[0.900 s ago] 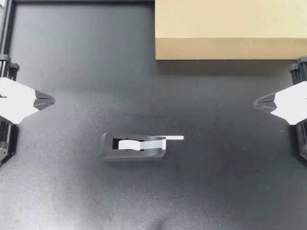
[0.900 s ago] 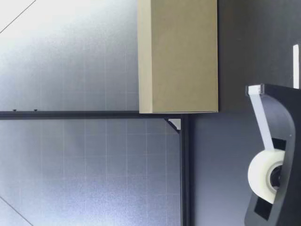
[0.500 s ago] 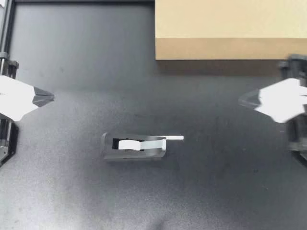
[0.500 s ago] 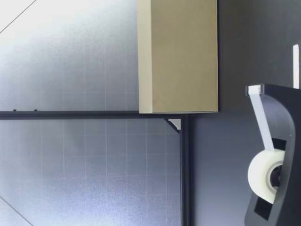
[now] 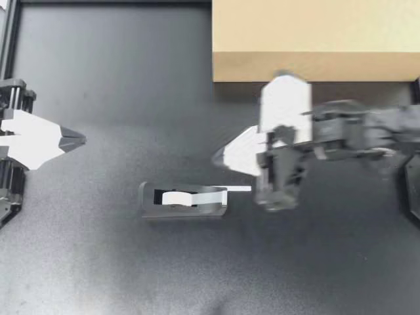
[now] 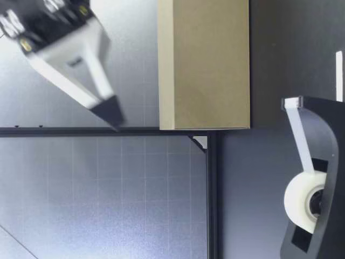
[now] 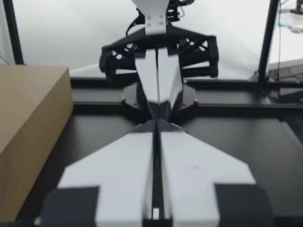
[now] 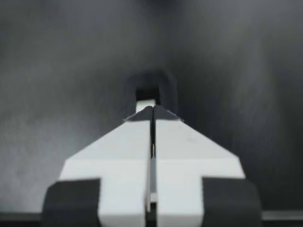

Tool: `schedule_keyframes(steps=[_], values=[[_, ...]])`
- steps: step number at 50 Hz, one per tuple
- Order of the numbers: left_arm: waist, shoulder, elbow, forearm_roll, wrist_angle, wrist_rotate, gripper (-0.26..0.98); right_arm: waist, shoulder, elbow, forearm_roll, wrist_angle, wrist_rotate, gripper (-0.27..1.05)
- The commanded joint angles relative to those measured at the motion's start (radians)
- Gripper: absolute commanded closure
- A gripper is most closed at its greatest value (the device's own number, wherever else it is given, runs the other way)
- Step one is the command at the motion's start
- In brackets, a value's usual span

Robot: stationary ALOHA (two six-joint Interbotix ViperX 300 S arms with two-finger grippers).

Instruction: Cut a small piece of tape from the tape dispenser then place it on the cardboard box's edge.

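Now one dark, rounded tape dispenser [image 5: 184, 200] stands near the middle of the matte black desk [image 5: 98, 262], with one flat white strip [image 5: 237, 189] sticking out. One smooth brown cardboard box [image 5: 315, 39] fills the far right corner. Both pointed hands have their fingers together: my right hand [image 5: 216, 158] is above the strip, my left hand [image 5: 80, 139] at the left edge.

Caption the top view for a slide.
Shut right gripper hovers near the tape dispenser; left gripper sits aside, cardboard box beyond.
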Motion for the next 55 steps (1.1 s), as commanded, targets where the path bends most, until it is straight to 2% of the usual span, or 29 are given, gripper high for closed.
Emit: schedule_keyframes(steps=[1,14,18,22,35,40,49,55], values=[[0.003,0.006,-0.008,-0.002,-0.009,-0.002,0.85,-0.005,0.044,-0.094,0.002,0.109,0.0,0.91],[0.003,0.008,0.011,-0.002,-0.009,-0.006,0.85,-0.012,0.209,-0.245,0.018,0.397,-0.038,0.91],[0.003,0.008,0.014,-0.002,-0.009,-0.006,0.85,-0.034,0.247,-0.29,0.069,0.474,-0.084,0.91],[0.003,0.008,0.02,-0.002,-0.009,-0.006,0.85,-0.064,0.278,-0.324,0.161,0.546,-0.169,0.91],[0.002,0.008,0.029,-0.002,-0.009,-0.006,0.85,-0.215,0.376,-0.407,0.632,0.782,-0.574,0.91],[0.003,0.009,0.029,-0.002,-0.008,-0.006,0.85,-0.267,0.416,-0.425,0.718,0.857,-0.638,0.91],[0.002,0.008,0.031,-0.002,-0.008,-0.006,0.85,-0.311,0.494,-0.482,0.721,0.989,-0.66,0.88],[0.003,0.008,0.032,-0.002,-0.009,-0.006,0.85,-0.322,0.546,-0.525,0.713,1.043,-0.655,0.77]])
